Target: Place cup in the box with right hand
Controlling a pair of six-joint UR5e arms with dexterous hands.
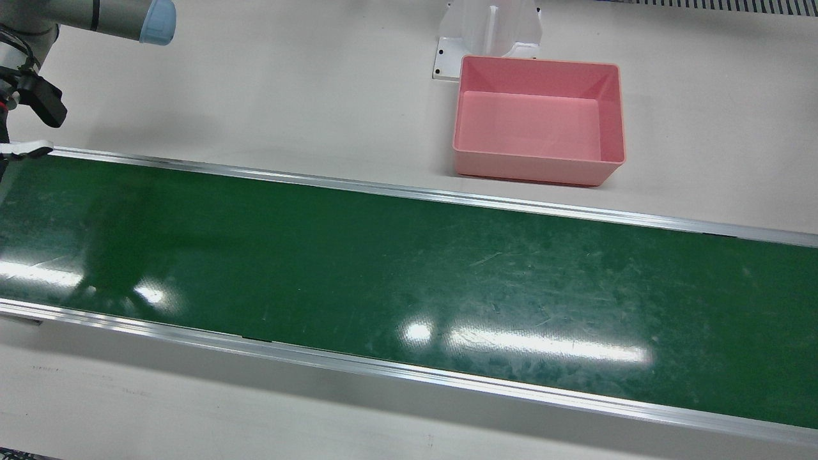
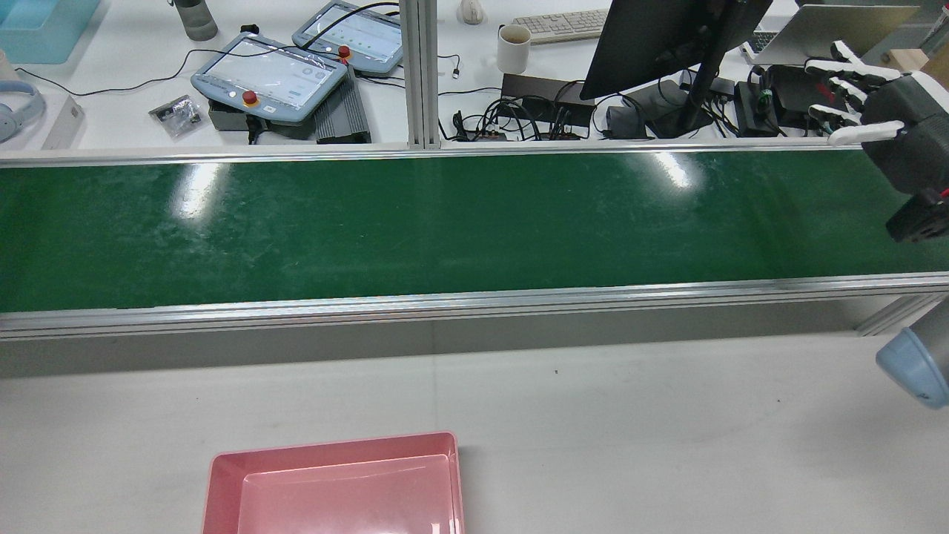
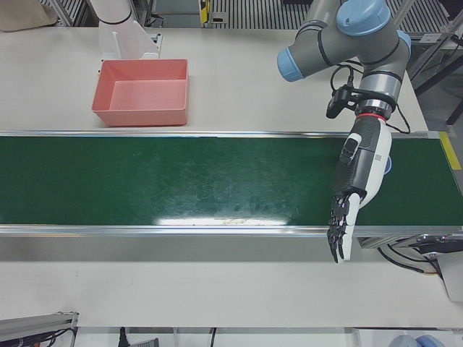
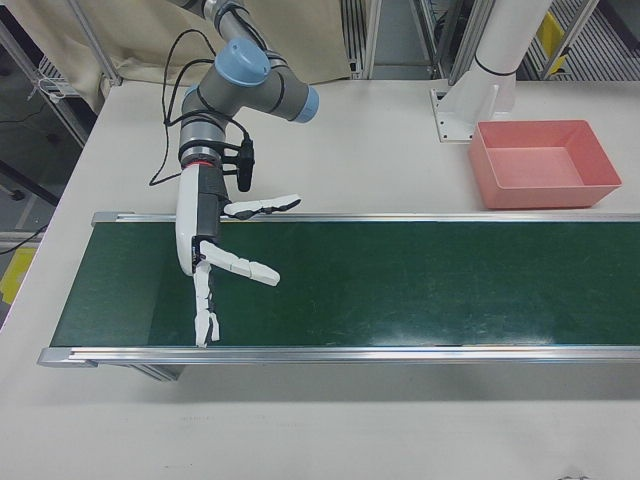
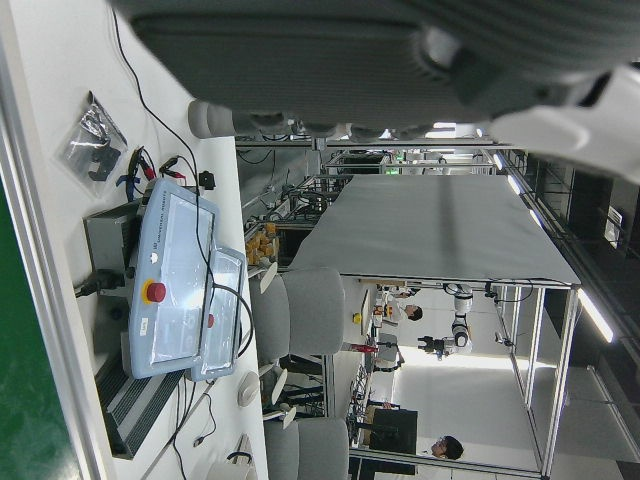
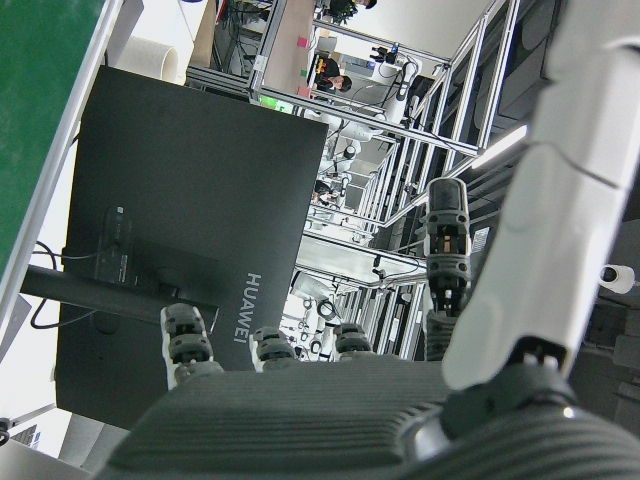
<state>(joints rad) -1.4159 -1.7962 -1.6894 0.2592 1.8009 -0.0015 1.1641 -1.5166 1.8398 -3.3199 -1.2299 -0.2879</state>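
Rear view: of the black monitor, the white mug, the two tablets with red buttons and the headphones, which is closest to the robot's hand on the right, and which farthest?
From the hand, going leftward along the desk behind the belt:
1. Monitor, right of centre.
2. Mug, just before the centre post.
3. Tablets, left of the post.
4. Headphones, at the far left edge.

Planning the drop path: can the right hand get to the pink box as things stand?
Probably yes. The right hand hangs open over the belt, and nothing stands between it and the open-topped, empty pink box. The sideways stretch looks long, though.
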